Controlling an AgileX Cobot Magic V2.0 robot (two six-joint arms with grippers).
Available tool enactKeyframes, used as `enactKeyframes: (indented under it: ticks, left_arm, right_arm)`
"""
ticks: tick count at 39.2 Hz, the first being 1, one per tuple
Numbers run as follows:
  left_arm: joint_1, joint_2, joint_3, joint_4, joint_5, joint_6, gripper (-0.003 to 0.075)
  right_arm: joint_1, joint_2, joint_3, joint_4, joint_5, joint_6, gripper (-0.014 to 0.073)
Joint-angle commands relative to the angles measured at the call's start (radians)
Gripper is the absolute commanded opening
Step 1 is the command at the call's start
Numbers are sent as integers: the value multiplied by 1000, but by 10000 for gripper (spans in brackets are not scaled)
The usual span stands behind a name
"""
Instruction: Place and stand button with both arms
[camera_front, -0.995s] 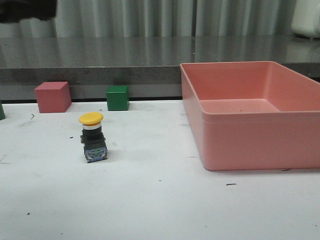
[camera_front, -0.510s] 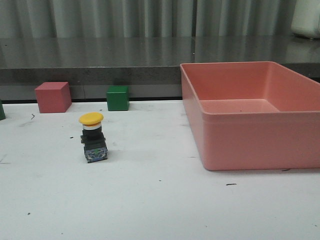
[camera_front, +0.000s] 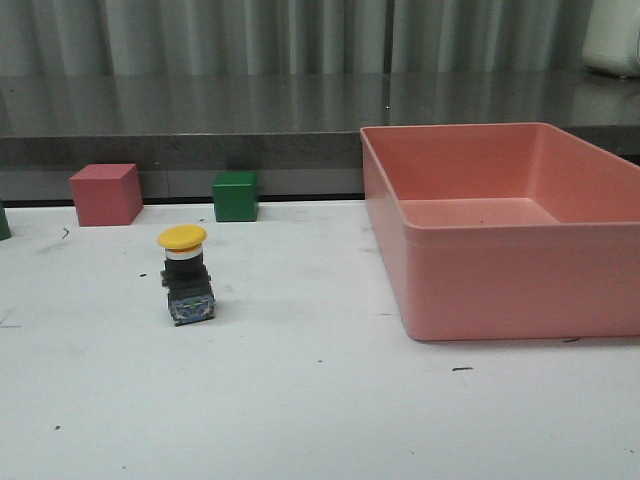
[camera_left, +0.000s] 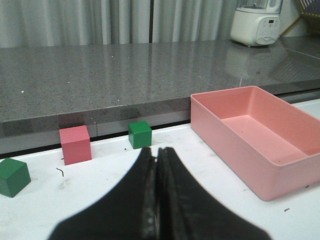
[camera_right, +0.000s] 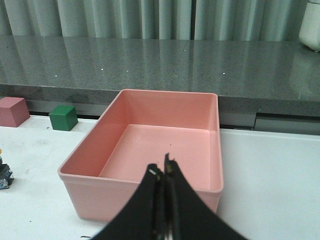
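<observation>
Both claws are closed on nothing: left claw (camera_left: 158, 165), right claw (camera_right: 164, 175). On the white worktop (camera_front: 320, 400) the button (camera_front: 185, 275) stands upright, cap on top, at 9 o'clock from the pink bin (camera_front: 500, 270), well apart, with the green cube (camera_front: 235, 196) at its 1 o'clock.

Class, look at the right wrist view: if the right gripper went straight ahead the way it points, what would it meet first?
Most likely the pink bin: the shut right gripper points at its open inside, though depth is hard to judge.
</observation>
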Motion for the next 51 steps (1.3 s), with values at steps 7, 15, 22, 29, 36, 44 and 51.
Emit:
enactKeyframes:
  ticks: [7, 15, 22, 29, 36, 44, 51]
  left_arm:
    - [-1, 11, -25, -4, -87, -12, -20]
    - [-1, 4, -11, -32, -93, -1, -20]
    - [5, -59, 50, -113, -114, 80, -20]
    - [68, -171, 162, -113, -152, 80, -20]
    - [198, -229, 280, -158, -195, 80, -20]
    - [342, -235, 432, -170, -403, 79, -20]
    - [430, -235, 530, -170, -520, 79, -20]
  right_arm:
    - [-6, 14, -25, -18, -84, -10, -67]
    - [-6, 14, -25, -18, -84, -10, -67]
    - [-6, 14, -25, -18, -84, -10, -67]
    - [-6, 14, -25, -18, -84, -10, -67]
    - [-6, 14, -25, -18, -84, -10, -67]
    - [-6, 14, -25, -18, -84, -10, -67]
    - [-6, 14, -25, -18, -85, -10, -67]
